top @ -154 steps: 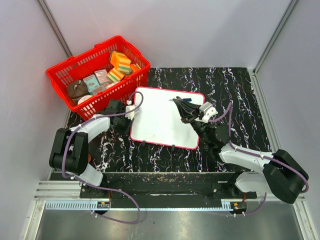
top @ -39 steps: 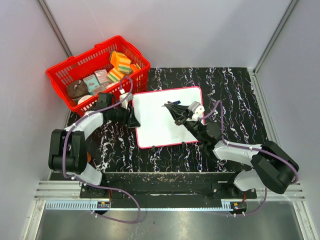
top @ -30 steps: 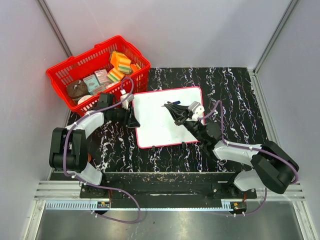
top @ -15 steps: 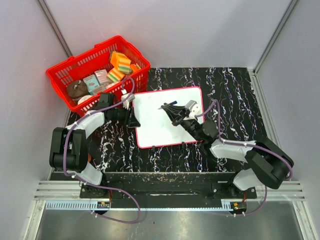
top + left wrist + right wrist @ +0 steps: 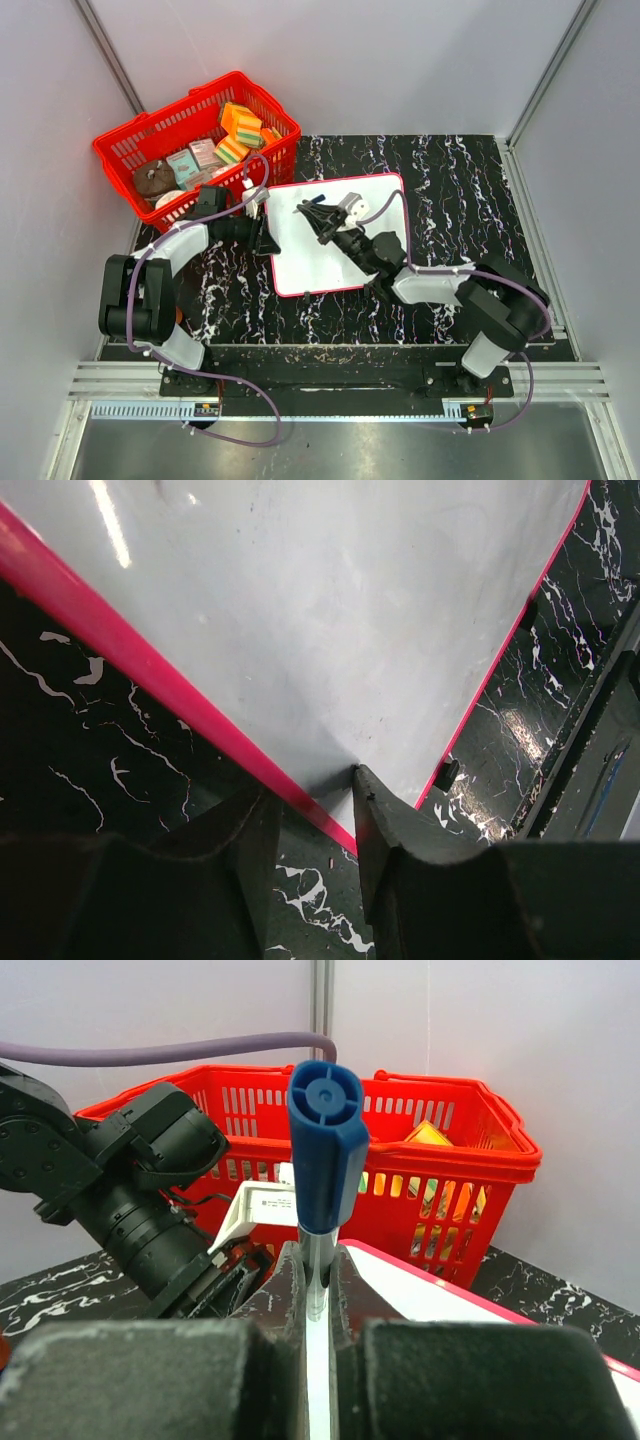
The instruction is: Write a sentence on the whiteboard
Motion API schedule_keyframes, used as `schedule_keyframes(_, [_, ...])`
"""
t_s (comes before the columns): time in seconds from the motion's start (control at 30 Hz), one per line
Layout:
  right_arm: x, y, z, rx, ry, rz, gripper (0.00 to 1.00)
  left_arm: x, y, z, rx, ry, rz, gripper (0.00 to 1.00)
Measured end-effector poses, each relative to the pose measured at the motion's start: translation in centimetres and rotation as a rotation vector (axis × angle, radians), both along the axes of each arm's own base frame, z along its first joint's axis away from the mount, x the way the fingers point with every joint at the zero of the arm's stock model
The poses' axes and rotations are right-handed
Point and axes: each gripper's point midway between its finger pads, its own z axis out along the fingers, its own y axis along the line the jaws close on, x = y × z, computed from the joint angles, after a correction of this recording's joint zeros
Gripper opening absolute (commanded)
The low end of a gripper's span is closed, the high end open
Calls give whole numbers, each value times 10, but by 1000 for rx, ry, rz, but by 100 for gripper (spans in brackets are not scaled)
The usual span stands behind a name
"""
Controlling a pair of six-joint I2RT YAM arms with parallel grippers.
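The whiteboard (image 5: 318,262), white with a thin red frame, lies on the black marbled table. No blue writing of the sentence shows on it. My left gripper (image 5: 266,238) is part open around the board's left edge; in the left wrist view one finger (image 5: 385,815) lies on the white face (image 5: 330,610) and the other sits outside the red frame. My right gripper (image 5: 322,215) is shut on a blue-capped marker (image 5: 312,203) over the board's upper left part. In the right wrist view the marker (image 5: 325,1150) stands upright between the fingers (image 5: 317,1260).
A red basket (image 5: 166,110) holding sponges and small boxes stands at the back left, touching the board's corner area; it also shows in the right wrist view (image 5: 440,1180). The left arm's wrist (image 5: 130,1190) is close to the marker. Grey walls enclose the table.
The right gripper with the marker has moved left across the board towards its upper left. The left gripper has opened part way; five seconds ago the board lay turned and further right.
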Motion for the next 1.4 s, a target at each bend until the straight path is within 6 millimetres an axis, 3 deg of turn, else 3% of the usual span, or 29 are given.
schedule_keyframes(0.2, [16,24,-14,-50,-21,-70,0,0,0,0,0,0,-1,37])
schedule_keyframes(0.37, [25,30,-24,-89,-29,-127,0,-1,0,0,-2,-1,-4,36])
schedule_keyframes(0.53, [36,31,-25,-100,-40,-184,0,-1,-1,0,-5,1,-6,35])
schedule_keyframes(0.83, [44,32,-51,-155,-18,-219,0,-1,-1,1,-8,1,-8,34])
schedule_keyframes(1.4, [41,29,-60,-171,-29,-224,0,-3,-1,0,-8,6,-11,33])
